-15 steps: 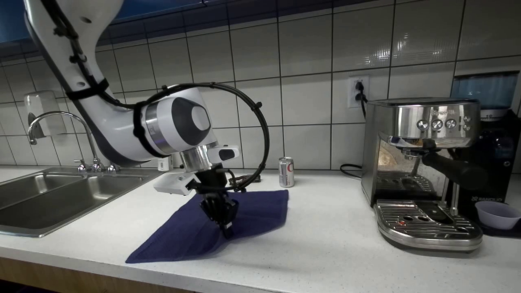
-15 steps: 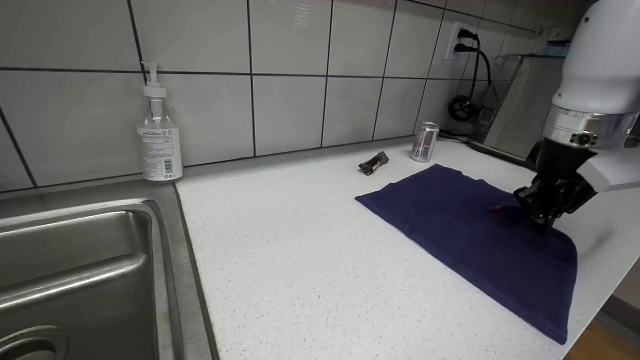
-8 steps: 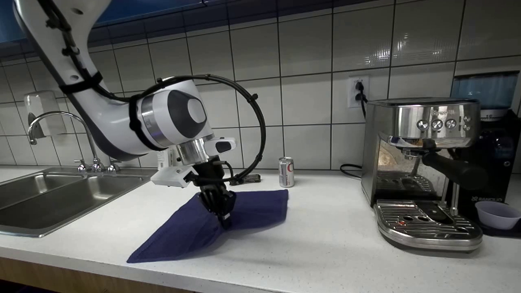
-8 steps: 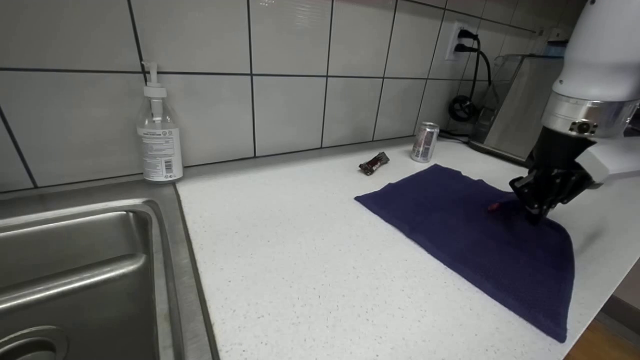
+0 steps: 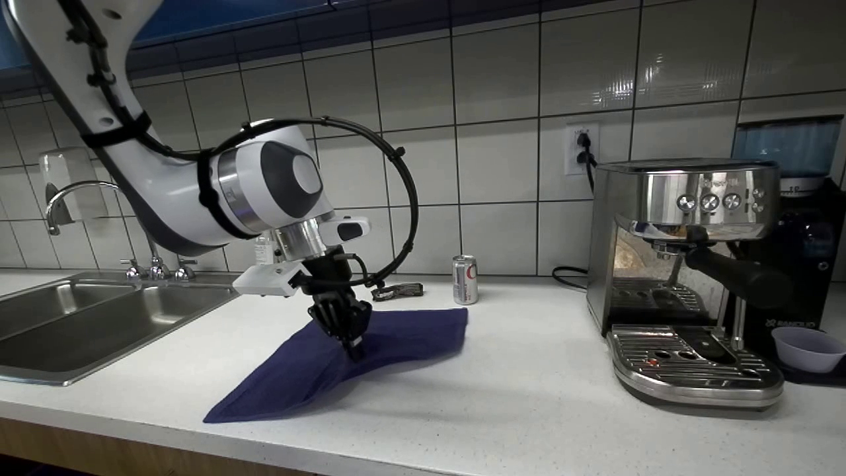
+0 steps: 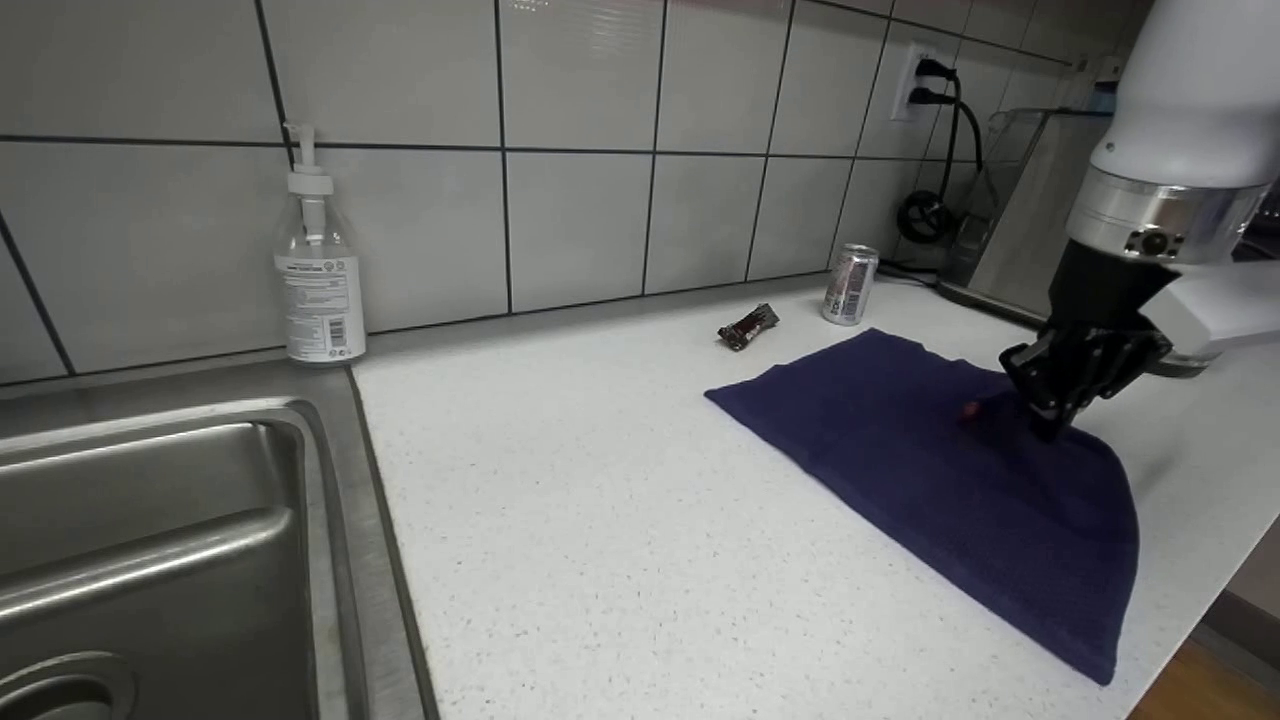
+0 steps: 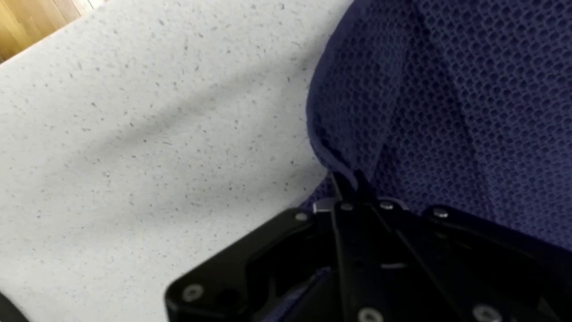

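Tool [image 7: 351, 182] clamped on the edge of a dark-blue cloth [image 7: 473, 112]

In the wrist view the fingertips [image 7: 366, 192] are drawn together, with only a pinched fold of the cloth's edge between them. From that grip the fabric spreads from 12 to 4 o'clock, and the speckled counter [image 7: 178, 134] lies toward 10. In an exterior view the edge rises to the tool while the cloth's corners rest on the counter; reckoned from the tool there, a dark wrapped bar [image 5: 397, 291] lies at 1 o'clock and a silver can [image 5: 464, 279] stands upright at 2, both just beyond the cloth, with a coffee machine [image 5: 661, 188] well apart near 3 and a steel sink [image 5: 112, 330] at 9. In an exterior view a pump bottle [image 6: 320, 300] stands well apart, between 9 and 10.
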